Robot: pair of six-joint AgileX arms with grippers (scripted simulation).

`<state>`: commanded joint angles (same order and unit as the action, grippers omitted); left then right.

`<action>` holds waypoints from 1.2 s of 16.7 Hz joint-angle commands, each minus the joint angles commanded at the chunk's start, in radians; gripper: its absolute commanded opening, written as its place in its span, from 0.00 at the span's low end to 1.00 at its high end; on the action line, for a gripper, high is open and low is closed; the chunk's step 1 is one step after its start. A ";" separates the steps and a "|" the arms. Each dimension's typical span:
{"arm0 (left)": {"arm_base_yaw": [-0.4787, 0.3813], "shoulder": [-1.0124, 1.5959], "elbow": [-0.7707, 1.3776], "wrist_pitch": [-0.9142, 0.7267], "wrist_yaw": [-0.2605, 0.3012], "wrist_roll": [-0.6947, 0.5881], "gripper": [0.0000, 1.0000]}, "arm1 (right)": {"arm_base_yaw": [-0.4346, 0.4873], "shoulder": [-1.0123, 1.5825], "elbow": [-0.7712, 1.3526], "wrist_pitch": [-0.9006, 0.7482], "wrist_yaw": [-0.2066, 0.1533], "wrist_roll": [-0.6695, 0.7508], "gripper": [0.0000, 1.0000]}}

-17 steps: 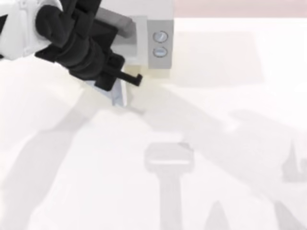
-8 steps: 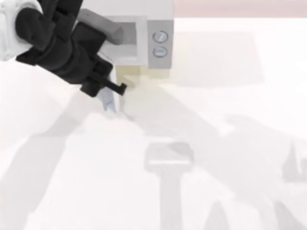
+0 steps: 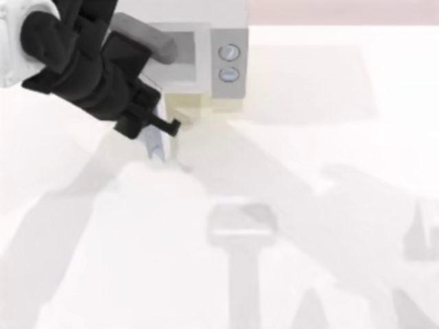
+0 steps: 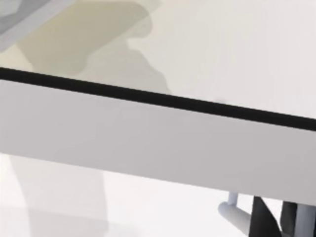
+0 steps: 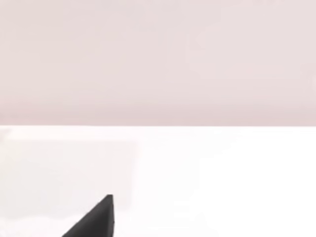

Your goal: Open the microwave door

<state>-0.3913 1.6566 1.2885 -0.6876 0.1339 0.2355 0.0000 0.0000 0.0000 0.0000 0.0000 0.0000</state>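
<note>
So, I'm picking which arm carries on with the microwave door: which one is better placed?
Left, probably. The left gripper is at the swung-out microwave door, in front of the microwave; its wrist view is filled by the door panel. The right arm is not in the top view, and its wrist view shows only bare table.

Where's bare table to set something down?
Free: the table right of the microwave and all along the near edge. Crowded: top-left, where the left end effector holds the door swung out.
</note>
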 joint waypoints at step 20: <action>0.014 -0.010 -0.009 -0.006 0.027 0.042 0.00 | 0.000 0.000 0.000 0.000 0.000 0.000 1.00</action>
<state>-0.3771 1.6464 1.2791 -0.6932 0.1611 0.2778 0.0000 0.0000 0.0000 0.0000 0.0000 0.0000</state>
